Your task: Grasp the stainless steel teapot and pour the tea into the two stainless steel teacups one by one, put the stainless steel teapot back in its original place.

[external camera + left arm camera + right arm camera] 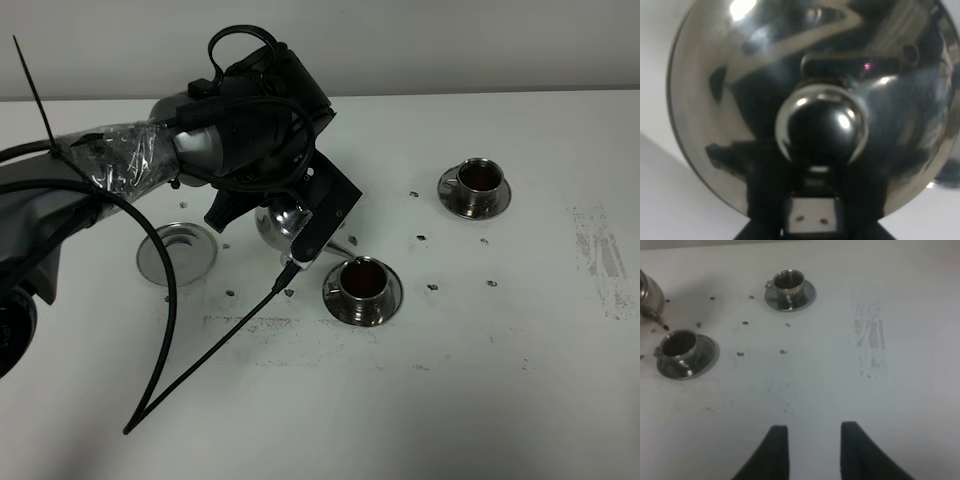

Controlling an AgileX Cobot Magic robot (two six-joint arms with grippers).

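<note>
The stainless steel teapot (283, 218) hangs tilted above the table, its thin spout pointing down at the near teacup (362, 287). My left gripper (312, 222) is shut on it, and the arm hides the handle. In the left wrist view the teapot (740, 100) fills the frame, lid knob (822, 127) in the middle. Both the near teacup and the far teacup (476, 186) stand on saucers and look dark reddish inside. The round coaster (176, 253) lies bare to the left. My right gripper (814, 450) hovers open over bare table, far from the teacups (680, 347) (789, 284).
A black cable (215, 345) trails from the left arm across the table's front left. Small dark specks (432, 287) dot the white table around the cups. A scuffed grey patch (605, 260) marks the right side.
</note>
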